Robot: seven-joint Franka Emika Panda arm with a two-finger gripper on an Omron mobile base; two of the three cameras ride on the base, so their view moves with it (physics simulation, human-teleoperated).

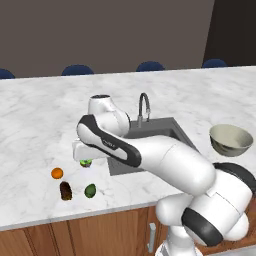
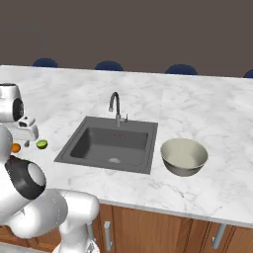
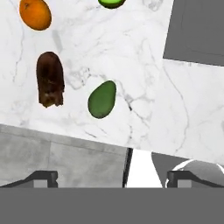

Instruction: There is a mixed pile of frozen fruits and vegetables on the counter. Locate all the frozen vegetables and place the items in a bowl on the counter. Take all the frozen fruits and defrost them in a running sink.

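Claw: my fingers are standing wide apart, gripping nothing, hanging over the counter.
Vegetables: dark green oval and brown piece are lying below me.
Fruits: orange ball and lime piece are sitting left of the sink.
Bowl: resting right of the sink.

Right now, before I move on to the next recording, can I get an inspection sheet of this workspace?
Surface: white marble counter, sink set into it, no water seen running.
Job's things: orange ball, lime-green piece, brown piece and dark green oval all lie on the counter left of the sink; bowl right of the sink holds nothing.
Clutter: nothing seen.
Tool: tool open, above the pile, holding nothing.
Cables: nothing seen.
Surroundings: faucet, blue chairs, wooden cabinets.
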